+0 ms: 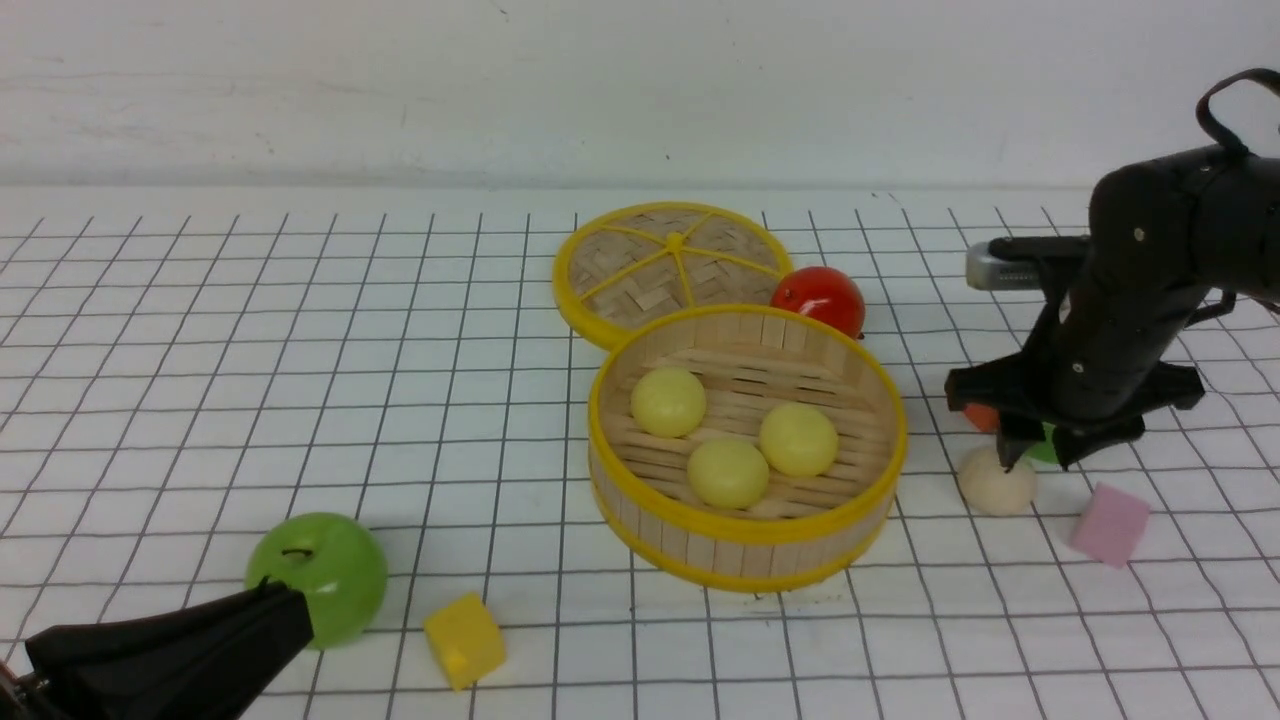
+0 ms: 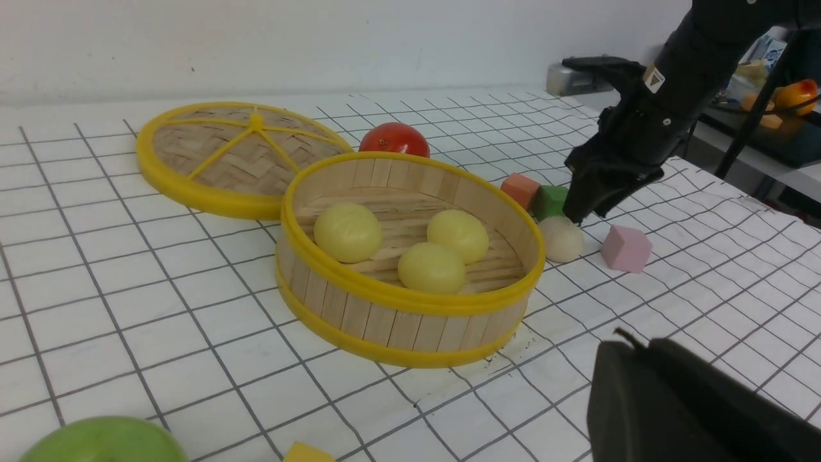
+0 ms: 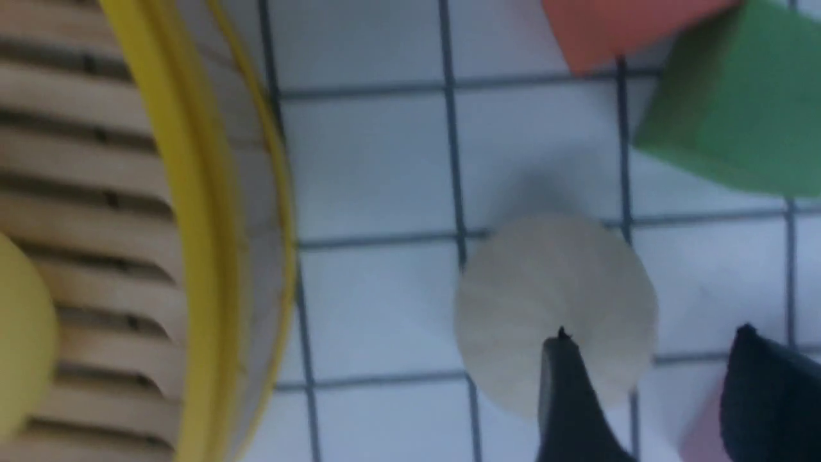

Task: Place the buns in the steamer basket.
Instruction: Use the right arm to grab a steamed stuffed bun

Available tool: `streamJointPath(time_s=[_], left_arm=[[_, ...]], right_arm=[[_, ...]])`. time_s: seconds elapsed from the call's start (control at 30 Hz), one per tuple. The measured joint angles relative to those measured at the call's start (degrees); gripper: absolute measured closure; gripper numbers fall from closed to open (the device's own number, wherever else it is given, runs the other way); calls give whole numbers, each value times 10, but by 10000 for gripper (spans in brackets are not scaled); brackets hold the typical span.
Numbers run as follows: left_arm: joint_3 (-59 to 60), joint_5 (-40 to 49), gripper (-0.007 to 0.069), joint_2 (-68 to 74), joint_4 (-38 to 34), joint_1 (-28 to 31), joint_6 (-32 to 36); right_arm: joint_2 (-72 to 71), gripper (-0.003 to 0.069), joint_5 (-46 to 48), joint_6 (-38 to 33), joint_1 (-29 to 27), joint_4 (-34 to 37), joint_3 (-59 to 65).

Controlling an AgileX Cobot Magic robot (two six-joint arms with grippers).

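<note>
Your right fingers (image 3: 564, 404) stand apart and hold nothing. One tip is over the top of the off-white bun (image 3: 551, 301); the other is out past its side. That bun lies on the tabletop (image 1: 200, 400), just outside the steamer basket (image 1: 745, 525) on its right. The three pale yellow buns (image 1: 797, 439) sit on the basket's slatted floor. Your right arm (image 1: 1130, 310) bends steeply down over the bun.

The tabletop is white with a dark grid, against a plain white wall (image 1: 600, 90). An orange block (image 2: 519, 189) and a green block (image 2: 550, 200) crowd behind the bun, with a pink block (image 1: 1108, 524) on its far side. The lid (image 1: 670, 265) and red fruit (image 1: 820, 298) lie behind the basket. Your left fingers (image 1: 200, 650), pressed together, are held high by the green apple (image 1: 320, 575) and yellow cube (image 1: 464, 638).
</note>
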Motion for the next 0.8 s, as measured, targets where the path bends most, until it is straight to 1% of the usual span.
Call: streamJointPath(time_s=[0.13, 0.27, 0.57, 0.67, 0.7, 0.8], left_arm=[[0, 0, 605, 0, 0, 0, 0], [0, 0, 605, 0, 0, 0, 0], [0, 2, 605, 0, 0, 0, 0], [0, 4, 605, 0, 1, 0, 0], [0, 4, 605, 0, 1, 0, 0], [0, 4, 603, 0, 1, 0, 0]], right_arm=[[0, 337, -37, -3, 0, 18, 0], [3, 337, -54, -4, 0, 21, 0], [44, 344, -59, -4, 0, 21, 0], [45, 377, -63, -4, 0, 20, 0], [45, 377, -63, -4, 0, 20, 0], [45, 456, -59, -17, 0, 20, -1]])
